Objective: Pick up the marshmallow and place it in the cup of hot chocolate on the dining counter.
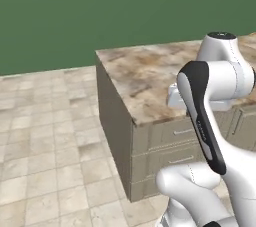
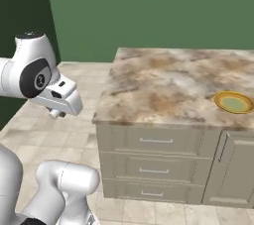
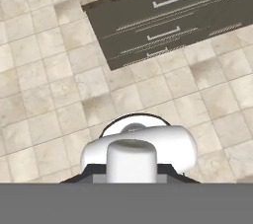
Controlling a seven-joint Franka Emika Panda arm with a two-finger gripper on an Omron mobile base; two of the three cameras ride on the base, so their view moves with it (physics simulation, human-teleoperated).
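Still at the approach stage, judging by the layout: no marshmallow and no cup of hot chocolate to be made out anywhere on the dining counter (image 2: 163,83), so neither position nor long axis nor heading of the marshmallow can be told. Best done by bringing base and arm round toward the right part of the counter, past the yellow-rimmed plate (image 2: 234,102) near the right front edge, until both task items come into sight. Worth keeping the hand high over the thick stone edge while swinging in. Gripper (image 2: 58,114) hangs left of the counter, off its near left corner, pointing down at the tiled floor (image 3: 44,85) beside the drawer fronts (image 3: 163,20). Finger state cannot be told; nothing seen held.
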